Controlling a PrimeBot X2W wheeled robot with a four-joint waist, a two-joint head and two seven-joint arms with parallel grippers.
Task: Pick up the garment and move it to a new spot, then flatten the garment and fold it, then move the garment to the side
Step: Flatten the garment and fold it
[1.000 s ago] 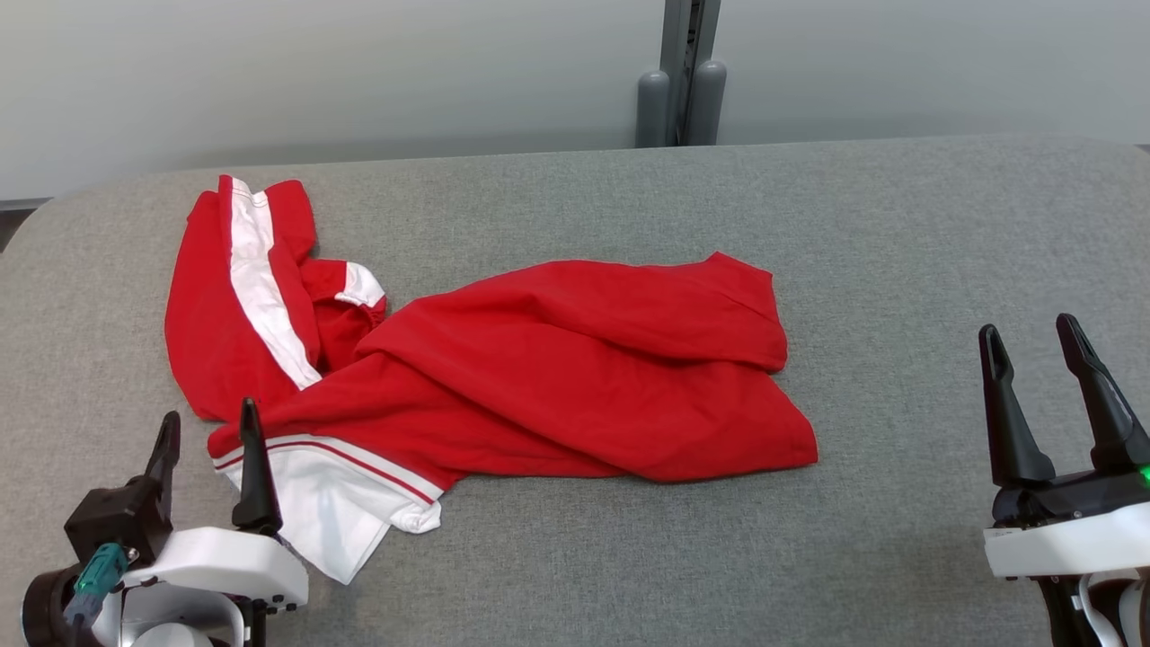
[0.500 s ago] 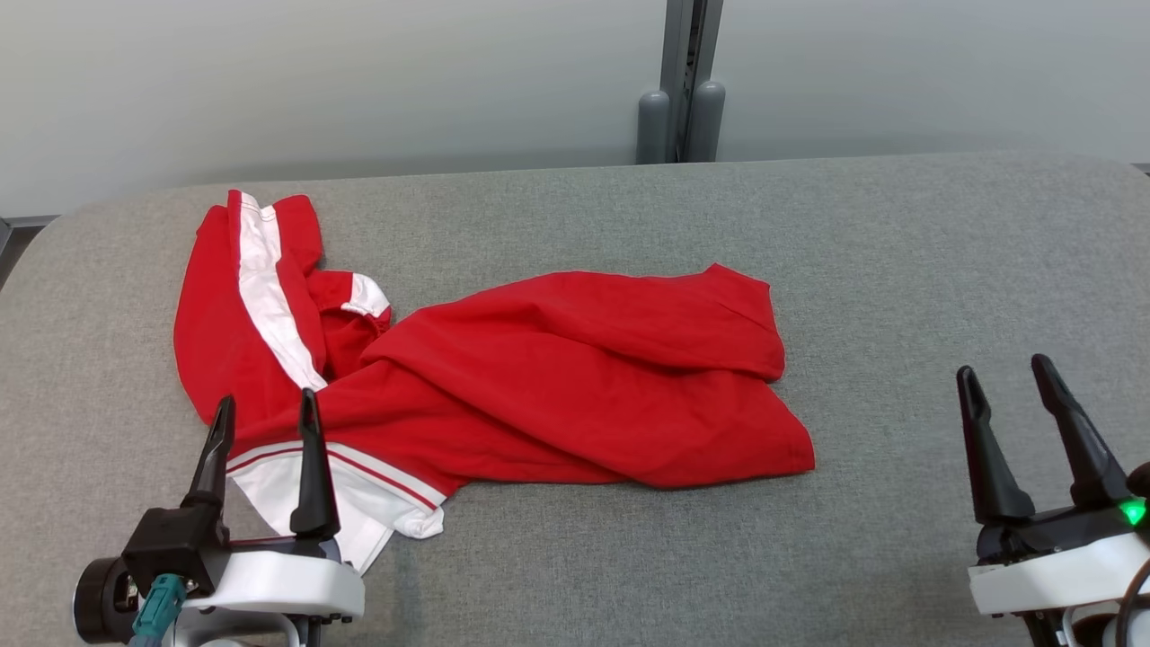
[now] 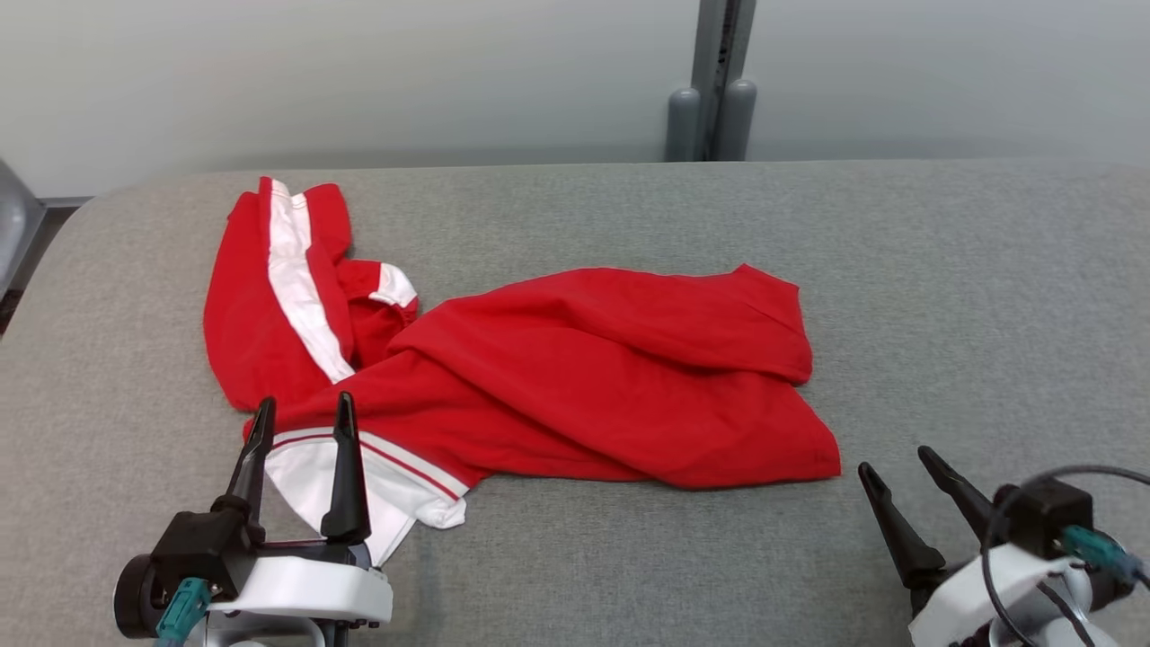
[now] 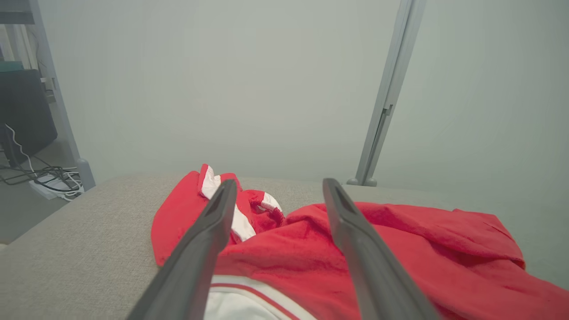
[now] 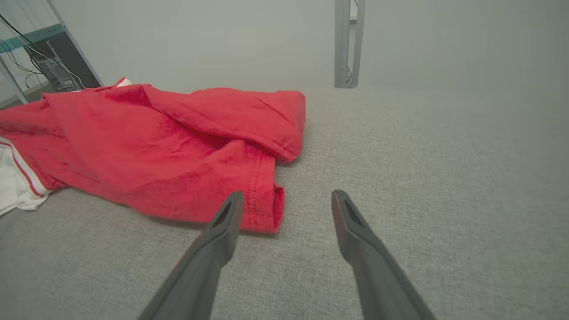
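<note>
A red garment (image 3: 575, 377) with white stripes and a white panel lies crumpled on the grey padded table (image 3: 943, 296), spread from the far left to the middle. My left gripper (image 3: 304, 409) is open over the garment's white near-left corner, fingers apart and holding nothing; in the left wrist view the garment (image 4: 400, 240) lies just beyond the left gripper (image 4: 278, 186). My right gripper (image 3: 894, 458) is open at the lower right, just off the garment's near-right corner, which the right wrist view shows as a hemmed edge (image 5: 264, 204) beside the left finger of the right gripper (image 5: 286, 195).
A grey post (image 3: 714, 99) stands against the pale wall behind the table. Bare grey table surface stretches to the right of the garment. Off the table's left end are cables (image 4: 49, 175) on the floor and a dark shelf unit (image 5: 58, 66).
The left gripper has moved right, over the garment's white corner. The right gripper has dropped and swung left toward the garment's near-right corner. The head camera has shifted.
</note>
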